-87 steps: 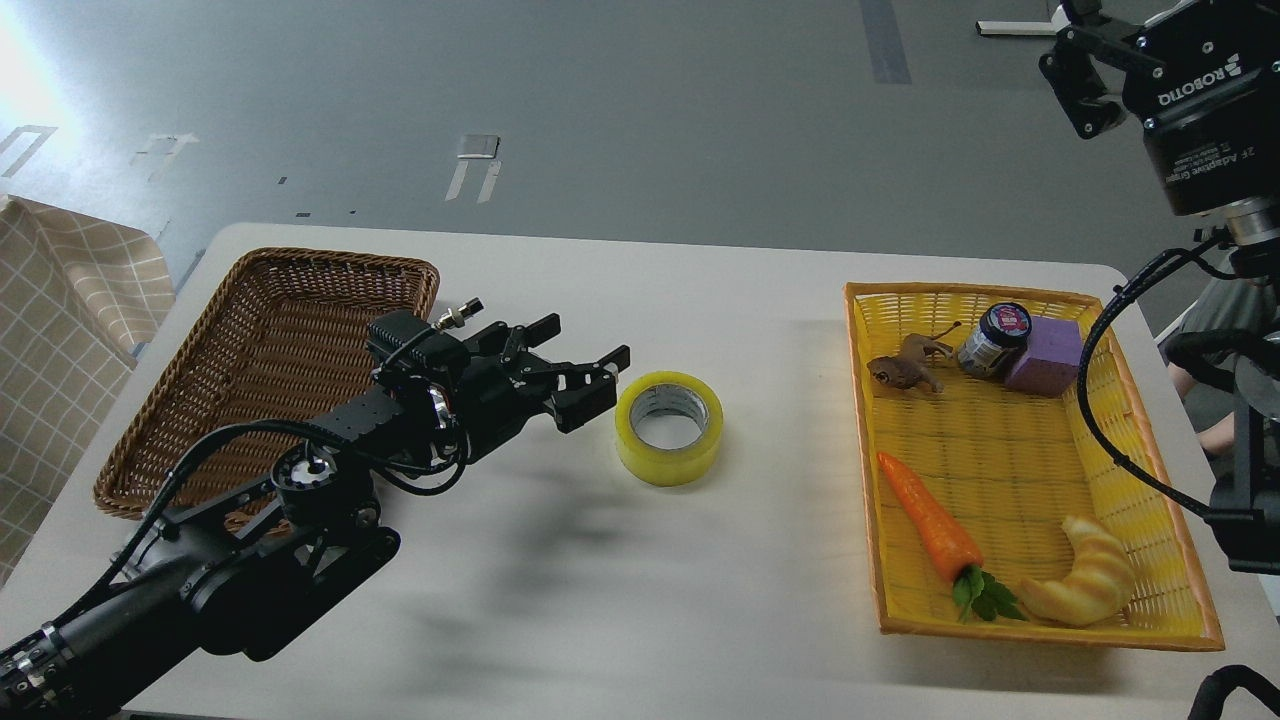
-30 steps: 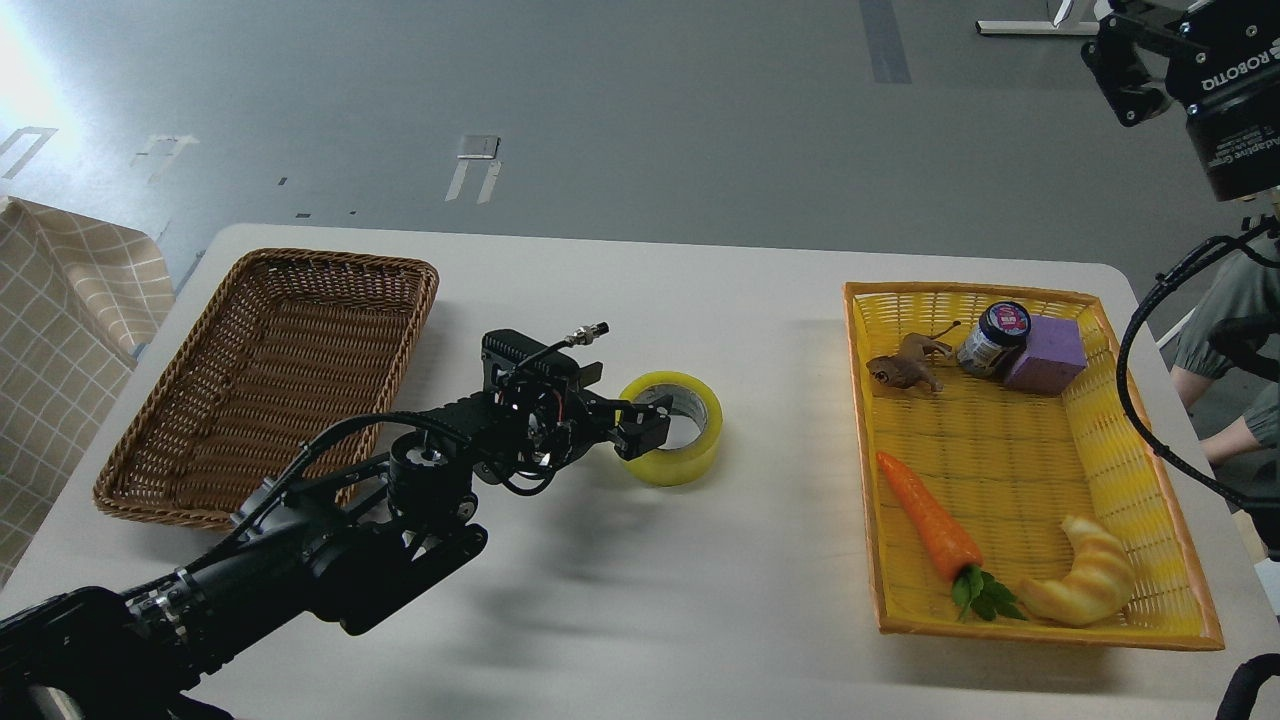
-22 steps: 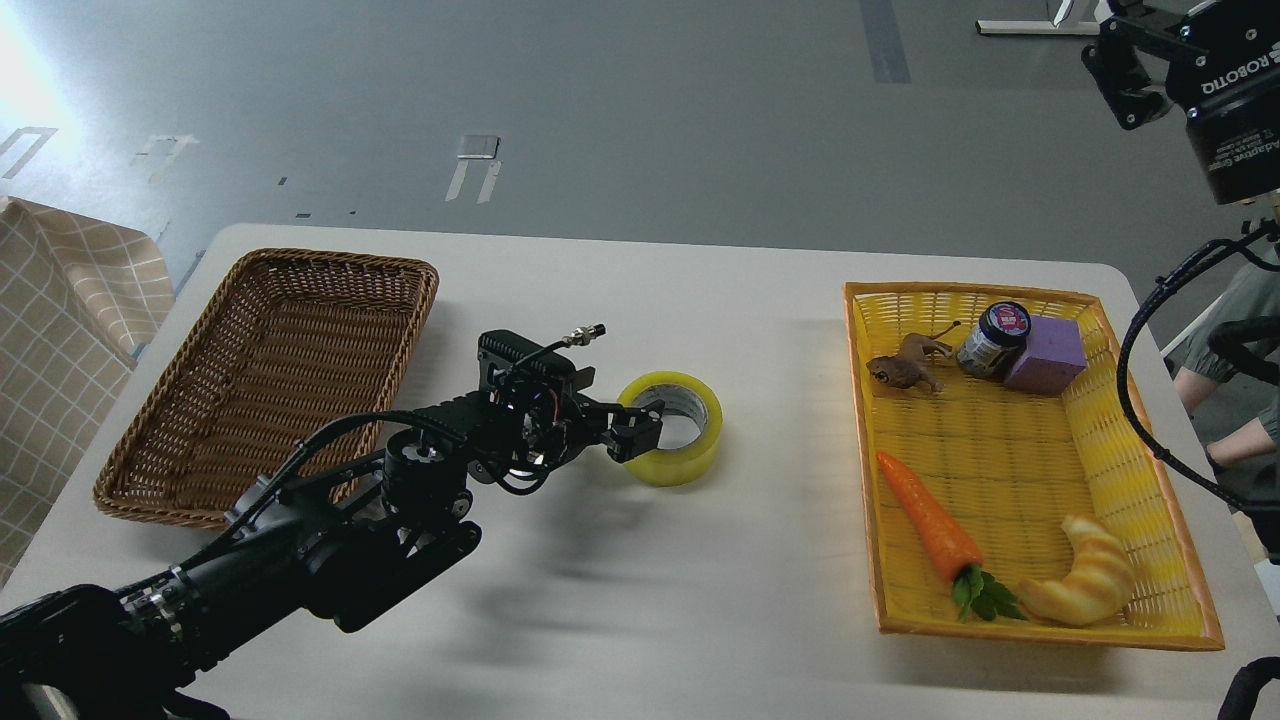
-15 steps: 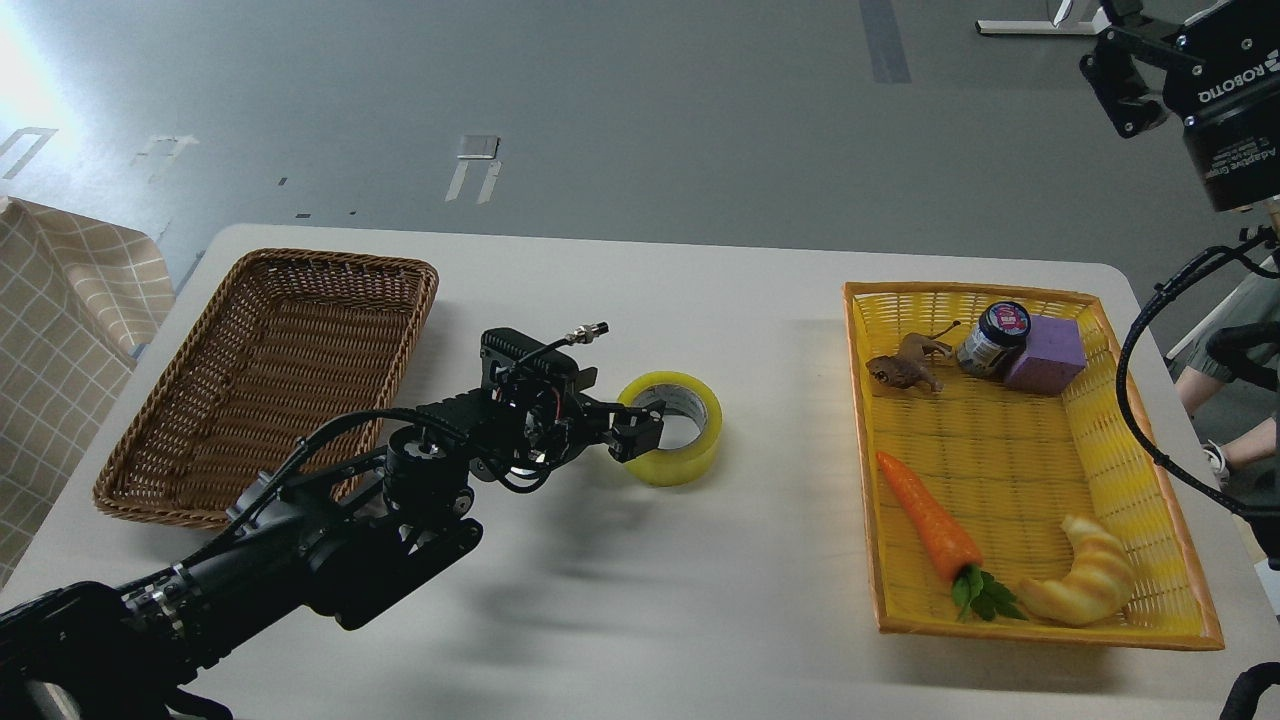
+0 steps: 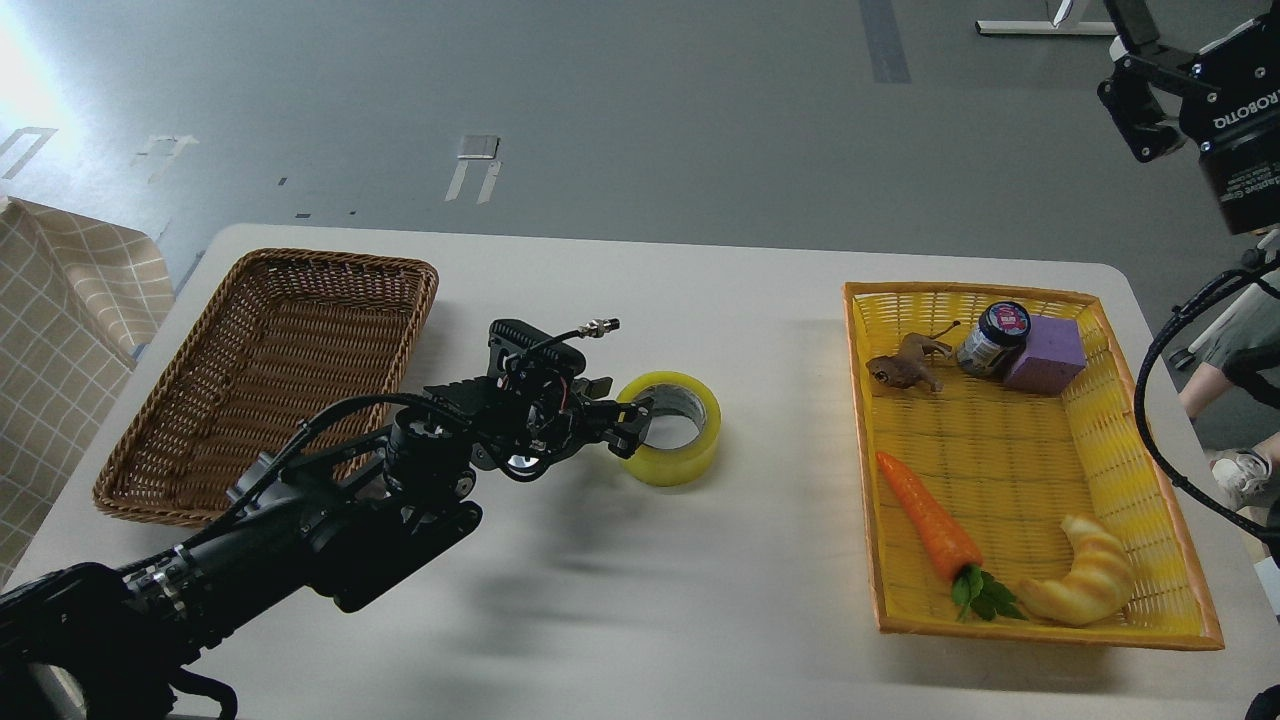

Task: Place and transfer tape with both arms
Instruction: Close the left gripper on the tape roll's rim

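Observation:
The tape, a wide yellow roll with a grey-white core, lies flat on the white table near its middle. My left gripper reaches it from the left and is shut on the roll's left wall, one finger inside the core and one outside. The roll rests on the table. My right gripper hangs high at the top right, off the table and far from the tape. Its fingers stand apart, and it holds nothing. The frame's top edge partly cuts it off.
A brown wicker basket stands at the left, just behind my left arm. A yellow basket at the right holds a carrot, a croissant, a toy animal, a jar and a purple block.
My left gripper has moved right to the tape and closed on its left wall. The right gripper has drifted right and slightly down at the frame's corner. The tape has stayed put.

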